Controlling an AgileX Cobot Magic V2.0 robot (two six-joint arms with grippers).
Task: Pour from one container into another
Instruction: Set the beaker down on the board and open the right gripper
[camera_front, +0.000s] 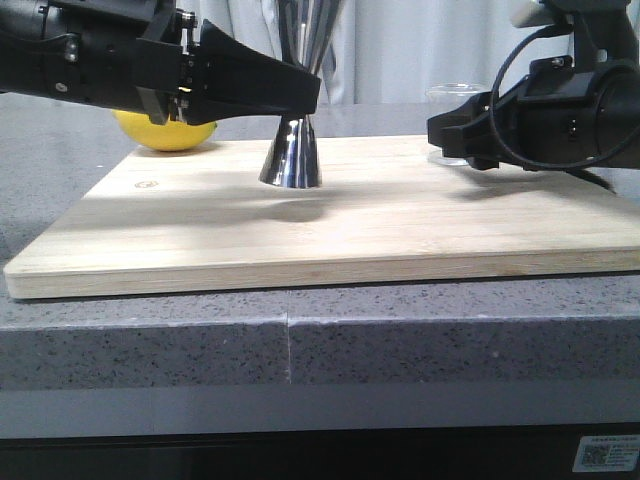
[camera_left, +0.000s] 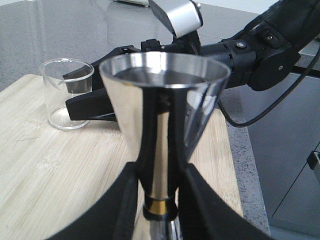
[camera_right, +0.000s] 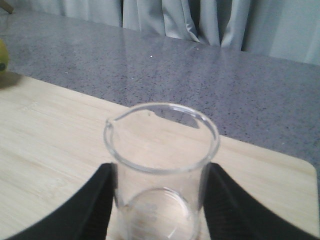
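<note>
The steel jigger (camera_front: 291, 160) is held just above the wooden board (camera_front: 400, 230), its gold band at the narrow waist. My left gripper (camera_front: 305, 95) comes in from the left and is shut on the jigger (camera_left: 165, 90) at that waist, both fingers (camera_left: 125, 200) pressing its sides. The clear glass beaker (camera_right: 160, 145) stands on the board at the back right, spout toward the jigger, and looks empty. My right gripper (camera_right: 160, 172) is shut on it, one finger against each wall. In the front view the beaker (camera_front: 452, 97) is mostly hidden behind the right gripper (camera_front: 440, 135).
A yellow lemon (camera_front: 165, 132) lies at the board's back left corner, behind the left arm. The board lies on a grey speckled counter (camera_front: 150, 340). Curtains hang behind. The right arm's cable (camera_front: 505, 90) loops above its gripper.
</note>
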